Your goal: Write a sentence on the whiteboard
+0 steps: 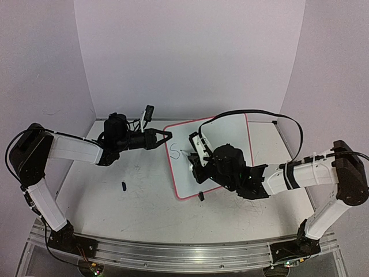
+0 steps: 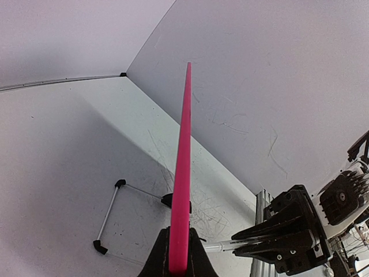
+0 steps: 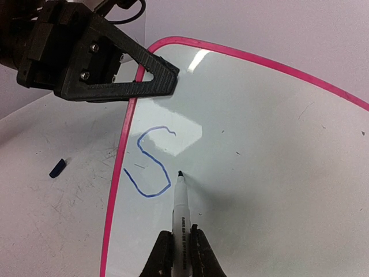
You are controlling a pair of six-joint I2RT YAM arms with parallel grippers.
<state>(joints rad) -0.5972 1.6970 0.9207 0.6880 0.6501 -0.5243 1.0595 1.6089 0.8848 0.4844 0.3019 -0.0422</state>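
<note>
On the table (image 1: pixel 115 216), a little right of its middle, stands the whiteboard (image 1: pixel 230 131) (image 3: pixel 259 144), its pink-red rim set at a slant to the table's edges. Of the sentence (image 1: pixel 172 150) (image 3: pixel 154 158) only one blue capital S shows, near the board's left rim and towards its far corner. Just right of the S's lower curve, the dark tip of a thin white marker (image 3: pixel 180 205) (image 1: pixel 187 153) rests on the white surface. The right claw (image 3: pixel 180 243) (image 1: pixel 196 158) is pressed together on the marker's barrel, which runs straight out between the two fingers. At the left rim above the S, the left claw (image 1: pixel 164 136) (image 3: pixel 164 75) (image 2: pixel 179 257) pinches the board's edge. In the left wrist view the whiteboard (image 2: pixel 183 173) shows edge-on as a narrow pink strip rising from between the closed fingers. A black clip foot (image 1: pixel 201 196) sits at the board's near edge. Left of the board, well apart from it, a small dark blue cap (image 1: pixel 123 186) (image 3: pixel 56 168) lies on the scuffed tabletop (grey scribbles mark much of that surface). A black cable (image 1: pixel 259 112) arches from the right arm over the board's far right corner.
</note>
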